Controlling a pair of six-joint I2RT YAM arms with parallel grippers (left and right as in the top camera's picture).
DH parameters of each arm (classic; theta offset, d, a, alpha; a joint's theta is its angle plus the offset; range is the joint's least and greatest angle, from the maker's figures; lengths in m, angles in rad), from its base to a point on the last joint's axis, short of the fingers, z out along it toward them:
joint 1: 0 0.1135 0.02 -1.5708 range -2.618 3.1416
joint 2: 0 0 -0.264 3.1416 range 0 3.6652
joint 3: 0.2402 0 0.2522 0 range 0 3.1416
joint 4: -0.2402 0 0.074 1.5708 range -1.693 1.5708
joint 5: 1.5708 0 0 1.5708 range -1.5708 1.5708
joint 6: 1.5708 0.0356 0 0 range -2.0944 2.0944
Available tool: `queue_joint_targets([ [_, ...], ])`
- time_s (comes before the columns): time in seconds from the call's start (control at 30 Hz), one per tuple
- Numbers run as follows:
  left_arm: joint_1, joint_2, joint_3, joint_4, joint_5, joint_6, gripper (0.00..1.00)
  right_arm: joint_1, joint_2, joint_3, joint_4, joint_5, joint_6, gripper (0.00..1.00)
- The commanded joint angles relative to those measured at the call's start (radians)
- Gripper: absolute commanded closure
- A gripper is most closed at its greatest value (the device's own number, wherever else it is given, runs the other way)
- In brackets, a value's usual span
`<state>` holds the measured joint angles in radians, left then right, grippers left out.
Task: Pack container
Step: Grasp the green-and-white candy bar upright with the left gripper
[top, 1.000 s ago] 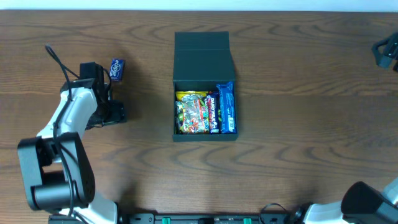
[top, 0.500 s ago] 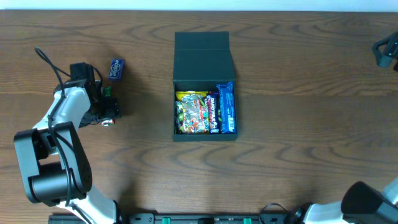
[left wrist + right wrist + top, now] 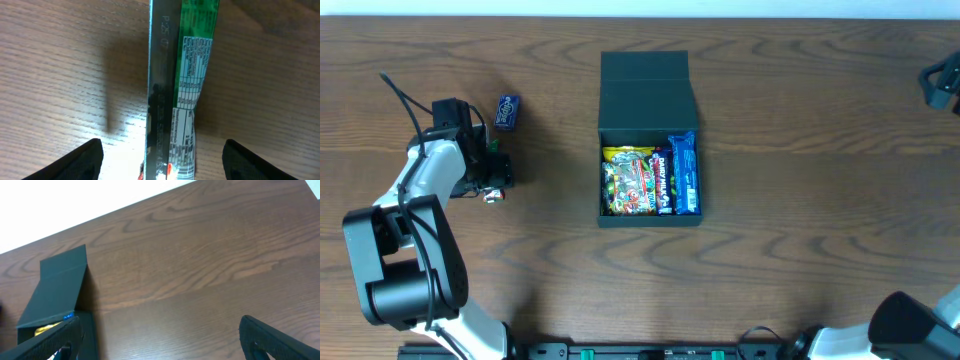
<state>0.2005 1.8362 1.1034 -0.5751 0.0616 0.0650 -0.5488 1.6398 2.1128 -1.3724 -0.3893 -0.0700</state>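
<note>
On the brown wooden table [image 3: 800, 200], our dark teal-grey rectangular container [image 3: 645, 90] sits centre, lid open for filling. Our left fingers [image 3: 85, 162] straddle the green foil packet [image 3: 197, 75], spread, not yet gripping it; our right fingers [image 3: 270, 340] idle, wide apart and empty.

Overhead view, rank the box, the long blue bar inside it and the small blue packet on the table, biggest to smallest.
Box, largest.
Long blue bar, next.
Small blue packet, smallest.

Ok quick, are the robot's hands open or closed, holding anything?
Left gripper: open, fingers either side of a green packet, not gripping it.
Right gripper: open, empty.
</note>
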Motion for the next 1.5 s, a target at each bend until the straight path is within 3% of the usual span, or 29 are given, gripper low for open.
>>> queue_joint_targets([
  [0.0, 0.004, 0.027, 0.0, 0.001, 0.01, 0.018, 0.25, 0.0, -0.002, -0.002, -0.001, -0.003, -0.014, 0.01],
  [0.73, 0.003, 0.043, 0.0, 0.003, 0.011, 0.029, 0.49, 0.0, -0.002, -0.002, -0.004, -0.003, -0.014, 0.01],
  [1.03, 0.003, 0.043, 0.0, 0.002, 0.014, 0.025, 0.65, 0.0, -0.002, -0.002, -0.004, -0.003, -0.014, 0.01],
  [1.2, 0.003, 0.043, 0.0, -0.004, 0.018, 0.025, 0.68, 0.0, -0.002, -0.002, -0.004, -0.003, -0.014, 0.01],
  [1.47, 0.003, 0.043, 0.0, -0.02, 0.018, -0.002, 0.8, 0.0, -0.002, -0.002, -0.004, -0.003, -0.014, 0.01],
])
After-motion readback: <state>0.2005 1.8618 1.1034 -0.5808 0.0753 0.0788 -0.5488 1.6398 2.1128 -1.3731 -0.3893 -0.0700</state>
